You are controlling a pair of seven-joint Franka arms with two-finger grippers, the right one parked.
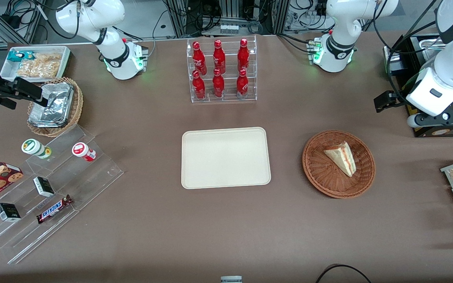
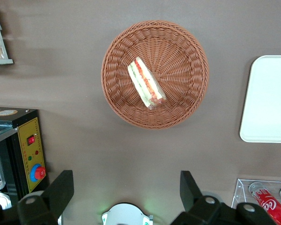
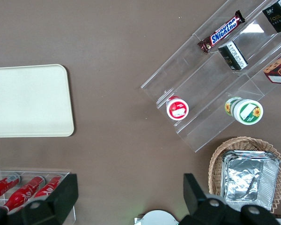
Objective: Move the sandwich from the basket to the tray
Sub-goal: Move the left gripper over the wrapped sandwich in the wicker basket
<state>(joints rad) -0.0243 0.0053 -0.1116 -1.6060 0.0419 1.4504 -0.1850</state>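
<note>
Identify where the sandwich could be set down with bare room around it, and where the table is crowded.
The tray is bare. Brown table lies bare between it and the basket holding the sandwich. The stepped acrylic shelf is crowded. The gripper hangs open, high above the table.

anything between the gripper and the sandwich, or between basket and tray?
Nothing visible. The gripper hangs open, high above the table; the sandwich lies uncovered in the basket. Only bare table separates basket and tray.

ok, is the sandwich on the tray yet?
No, the sandwich lies in the basket, the tray holds nothing, and the open gripper hangs above the table beside the basket.
</note>
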